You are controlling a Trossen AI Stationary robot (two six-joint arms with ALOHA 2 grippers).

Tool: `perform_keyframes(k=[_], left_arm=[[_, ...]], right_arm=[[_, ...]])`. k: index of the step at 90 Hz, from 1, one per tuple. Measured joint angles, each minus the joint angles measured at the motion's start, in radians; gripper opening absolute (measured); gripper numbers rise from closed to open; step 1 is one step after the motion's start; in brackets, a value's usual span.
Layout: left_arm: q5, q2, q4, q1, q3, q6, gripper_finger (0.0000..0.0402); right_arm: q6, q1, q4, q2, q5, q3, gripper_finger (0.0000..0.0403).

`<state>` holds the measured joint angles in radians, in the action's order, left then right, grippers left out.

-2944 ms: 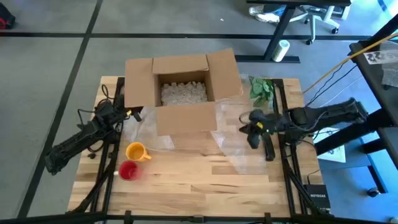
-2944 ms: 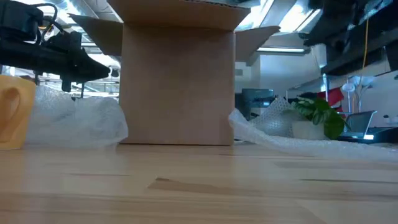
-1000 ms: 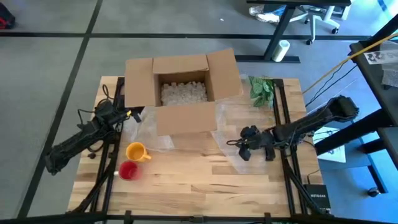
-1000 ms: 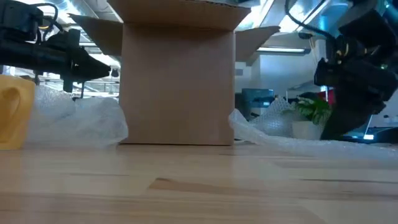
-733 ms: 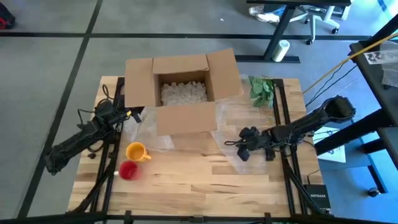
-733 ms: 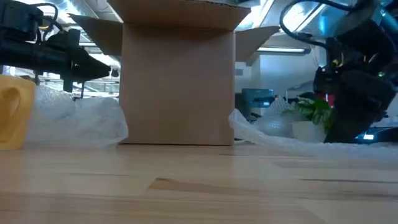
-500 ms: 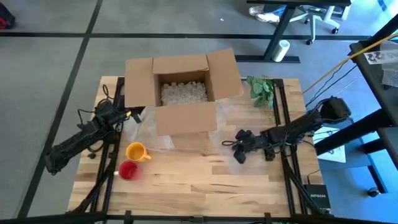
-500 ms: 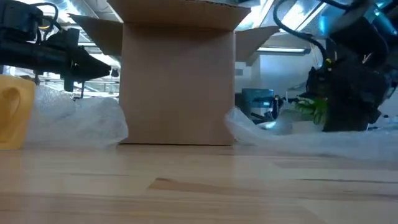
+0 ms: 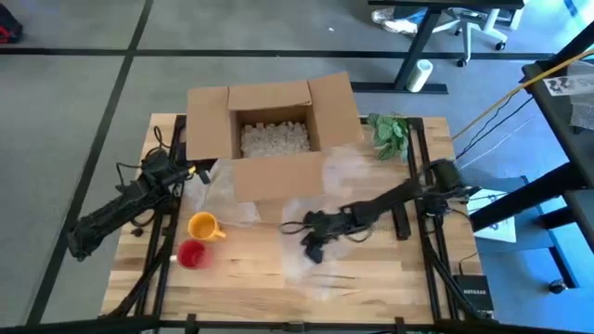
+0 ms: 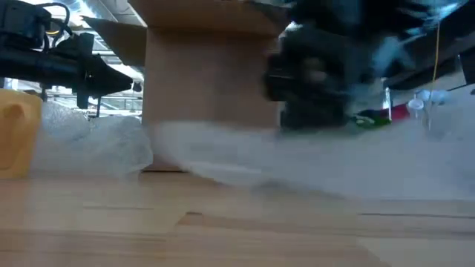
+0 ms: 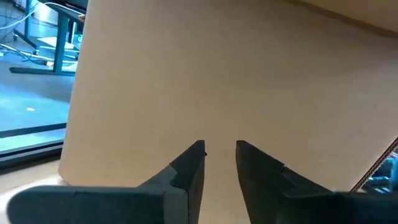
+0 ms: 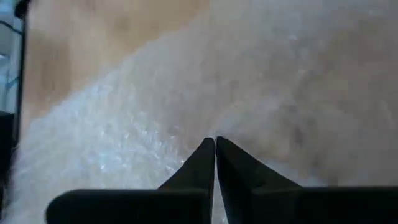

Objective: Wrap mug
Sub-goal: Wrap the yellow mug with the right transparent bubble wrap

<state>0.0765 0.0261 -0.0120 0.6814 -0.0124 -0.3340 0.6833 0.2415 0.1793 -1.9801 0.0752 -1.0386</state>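
A yellow mug [image 9: 203, 226] stands near the table's left edge, with a red cup [image 9: 191, 254] just in front of it; the mug also shows in the low view [image 10: 16, 133]. A clear bubble wrap sheet [image 9: 371, 209] lies across the middle and right of the table. My right gripper [image 9: 310, 249] is shut on it in front of the cardboard box [image 9: 274, 139]. My left gripper [image 9: 200, 170] hovers open beside the box's left flap, with nothing between its fingers [image 11: 219, 155]. My right gripper pinches the bubble wrap [image 12: 186, 134] between its two shut fingers, in the sheet's left part. The fingers slant down from the table's right side. The rest of the sheet trails behind toward the right, lying on the table [image 9: 390, 223].
The open box holds white packing peanuts [image 9: 274, 137]. A second piece of bubble wrap [image 9: 223, 193] lies at the box's front left corner. A green plant [image 9: 390, 133] sits at the back right. Bare wood [image 9: 278, 288] runs along the near edge.
My right gripper has gone down onto the bubble wrap at the table's right and then swept toward the left edge, a little nearer. It drags the sheet along the table. The sheet's left part has come in front of the box.
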Motion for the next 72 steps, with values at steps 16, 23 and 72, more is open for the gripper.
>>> perform_keyframes(k=[16, 23, 72], left_arm=[[0.003, 0.000, 0.000, 0.000, 0.000, 0.000, 0.0074], [0.024, 0.000, -0.004, 0.000, 0.000, -0.002, 0.0074], [0.168, 0.000, -0.025, 0.000, 0.000, -0.027, 0.0074]], right_arm=[[-0.125, -0.043, -0.005, -0.150, 0.040, -0.330, 0.0001], [-0.173, -0.055, -0.066, -0.164, 0.049, -0.426, 0.0003], [-0.220, -0.066, -0.363, -0.166, -0.018, -0.534, 0.0126]])
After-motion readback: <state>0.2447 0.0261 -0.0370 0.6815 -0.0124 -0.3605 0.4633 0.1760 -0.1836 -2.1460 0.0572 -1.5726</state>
